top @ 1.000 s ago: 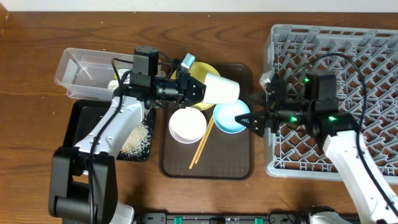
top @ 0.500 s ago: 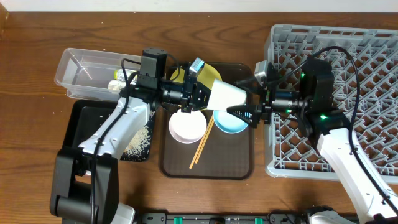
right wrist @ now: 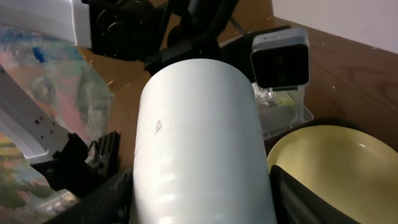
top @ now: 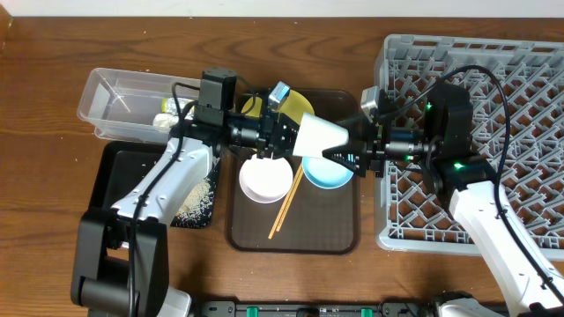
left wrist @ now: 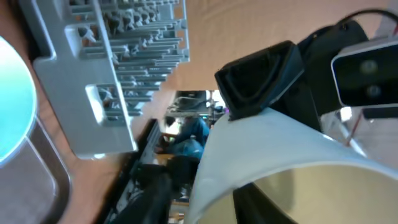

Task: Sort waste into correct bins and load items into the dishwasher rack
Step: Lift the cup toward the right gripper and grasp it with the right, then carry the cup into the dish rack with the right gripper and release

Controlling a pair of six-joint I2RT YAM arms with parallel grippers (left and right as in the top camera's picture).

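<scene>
The small white cup [top: 322, 136] lies sideways in the air above the brown tray, held between both arms. My left gripper [top: 284, 132] is opening at its rim, one finger inside the mouth, as the left wrist view shows [left wrist: 205, 199]. My right gripper [top: 351, 157] is on the cup's base end. Its fingers lie against both sides of the cup [right wrist: 199, 143]. Below sit the yellow plate [top: 291, 104], the light-blue bowl [top: 328, 173], the white bowl [top: 264, 179] and the chopsticks [top: 286, 204]. The grey dishwasher rack [top: 520, 79] stands at the right.
The brown serving tray [top: 335, 229] holds the dishes. The clear tub [top: 123, 101] at the back left has the green-and-yellow wrapper [top: 164, 121] at its near right corner. The black tray [top: 123, 163] in front of it holds rice-like leftovers [top: 198, 195].
My left gripper carried the cup to the right. My right gripper came left from the rack edge and its fingers went round the cup's base. Little has moved in the last half second.
</scene>
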